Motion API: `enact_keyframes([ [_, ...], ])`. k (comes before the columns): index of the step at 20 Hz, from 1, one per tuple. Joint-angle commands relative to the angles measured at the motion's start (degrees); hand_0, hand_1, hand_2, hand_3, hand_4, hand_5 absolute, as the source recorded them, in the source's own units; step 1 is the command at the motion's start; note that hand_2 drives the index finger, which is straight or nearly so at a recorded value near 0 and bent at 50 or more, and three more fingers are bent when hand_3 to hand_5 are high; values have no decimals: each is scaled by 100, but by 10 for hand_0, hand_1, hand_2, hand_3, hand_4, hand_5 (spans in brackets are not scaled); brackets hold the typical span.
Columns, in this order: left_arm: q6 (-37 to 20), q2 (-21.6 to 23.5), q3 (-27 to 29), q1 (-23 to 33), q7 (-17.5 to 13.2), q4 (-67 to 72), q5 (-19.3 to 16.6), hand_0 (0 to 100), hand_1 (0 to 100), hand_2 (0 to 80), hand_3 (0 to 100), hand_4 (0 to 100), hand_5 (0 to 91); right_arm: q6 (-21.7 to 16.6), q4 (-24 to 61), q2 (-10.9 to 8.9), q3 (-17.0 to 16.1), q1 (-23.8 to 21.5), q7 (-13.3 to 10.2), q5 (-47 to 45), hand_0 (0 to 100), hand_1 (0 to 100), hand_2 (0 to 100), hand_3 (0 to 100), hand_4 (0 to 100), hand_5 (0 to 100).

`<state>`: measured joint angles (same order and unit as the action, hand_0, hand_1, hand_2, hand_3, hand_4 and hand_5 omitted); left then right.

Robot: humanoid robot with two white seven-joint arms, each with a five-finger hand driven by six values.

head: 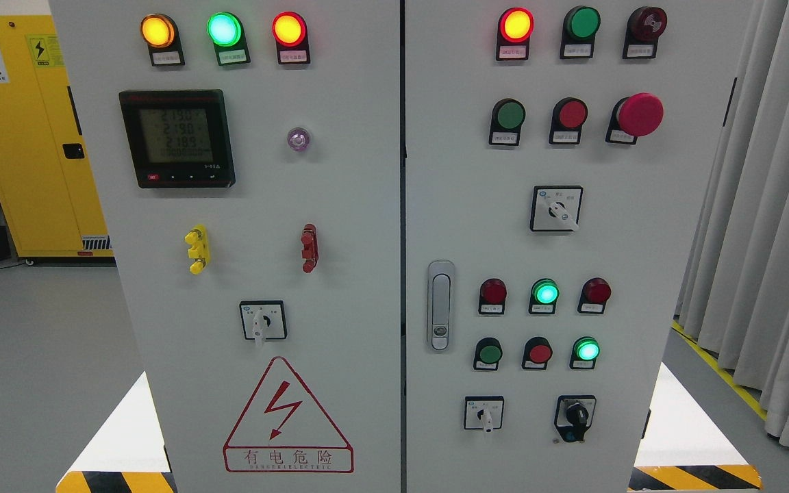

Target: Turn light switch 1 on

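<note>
A grey two-door electrical cabinet (340,205) fills the frame, its doors split by a dark vertical seam just right of centre. Which control is light switch 1 cannot be told, as the labels are too small to read; candidate rotary switches sit at lower centre-left (262,320), at centre-right (556,208), and side by side at lower right, one white (483,413) and one black (575,415). No robot hand or fingers appear anywhere in the frame, so their state cannot be told.

On the left door, amber, green and red lamps (223,30) glow along the top above a digital meter (177,137) showing pale figures; a red-outlined lightning warning triangle (287,416) sits at the bottom. The right door carries rows of red and green buttons, a large red mushroom button (639,114) at upper right, and a metal door handle (440,305).

A yellow cabinet (31,137) stands at upper left, grey curtains (764,205) hang at right, and yellow-black hazard tape (696,477) marks the grey floor.
</note>
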<state>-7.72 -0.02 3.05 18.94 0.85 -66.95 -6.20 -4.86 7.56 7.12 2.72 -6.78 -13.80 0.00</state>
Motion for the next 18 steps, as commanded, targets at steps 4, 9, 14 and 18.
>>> enact_keyframes([
  [4,-211,10,434,57,327,-3262,-83,250,422,383,708,767,613,2,0,0,0,1,0,-167,0,500,40,0,0,0],
  [9,-309,-25,232,22,468,-3781,-83,221,559,492,787,823,719,2,0,0,0,1,9,-167,0,500,40,0,0,0],
  [14,-274,-139,-190,-171,995,-4063,-83,164,615,518,796,809,724,2,0,0,0,1,0,-167,0,500,40,0,0,0],
  [18,-107,-306,-436,-566,1365,-4142,-127,146,630,555,809,800,705,2,0,0,0,1,0,-167,0,500,40,0,0,0],
])
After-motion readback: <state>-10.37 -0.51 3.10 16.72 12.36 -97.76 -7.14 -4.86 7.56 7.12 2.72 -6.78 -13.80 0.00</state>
